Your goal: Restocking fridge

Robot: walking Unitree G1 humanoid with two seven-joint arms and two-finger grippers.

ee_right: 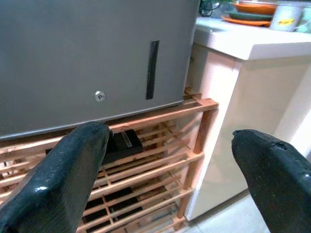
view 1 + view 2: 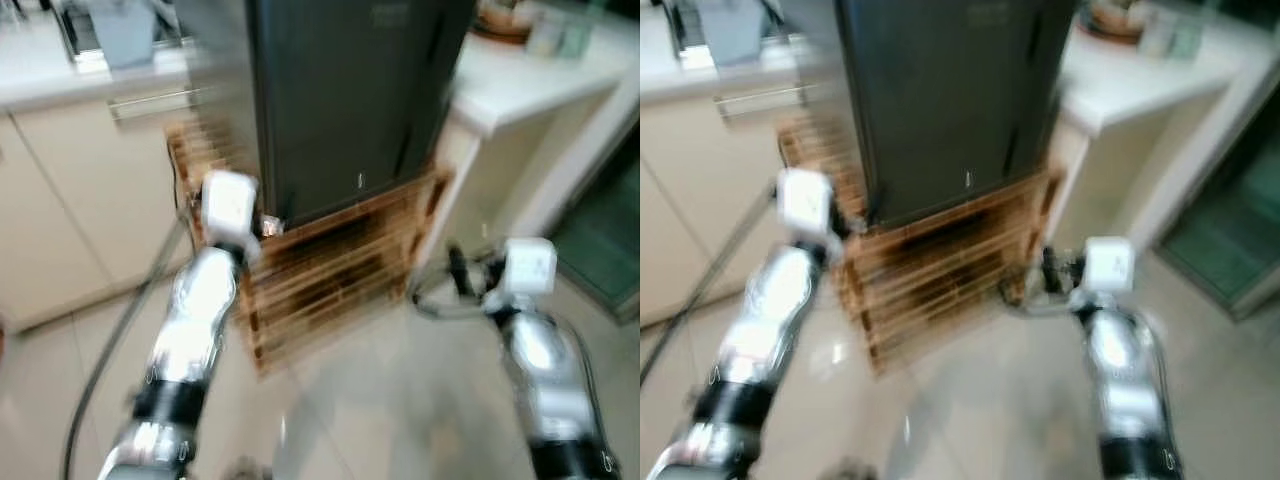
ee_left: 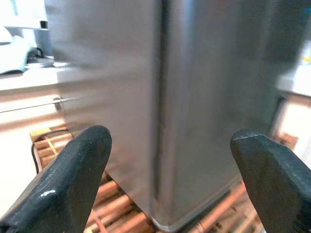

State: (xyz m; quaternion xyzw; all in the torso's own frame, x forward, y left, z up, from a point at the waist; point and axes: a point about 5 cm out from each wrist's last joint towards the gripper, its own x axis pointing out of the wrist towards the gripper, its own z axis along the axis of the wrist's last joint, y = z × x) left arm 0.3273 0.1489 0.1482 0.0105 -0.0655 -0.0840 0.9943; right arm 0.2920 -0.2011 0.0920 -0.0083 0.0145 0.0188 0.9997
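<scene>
Both grippers are empty with fingers spread wide, held out in front of the fridge point(image 2: 350, 100). It's a dark grey unit, door closed, sitting on a slatted wooden rack point(image 2: 330, 270) between cream cabinets point(image 2: 70, 190) and a white counter point(image 2: 540, 75). Left gripper point(image 3: 170, 179) faces the fridge's corner edge, right gripper point(image 1: 170, 165) aims at its lower front and the rack. Head views are pretty blurry.

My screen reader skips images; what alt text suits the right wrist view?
Open right gripper faces a closed grey fridge standing on a slatted wooden rack, with a white counter beside it.
</scene>
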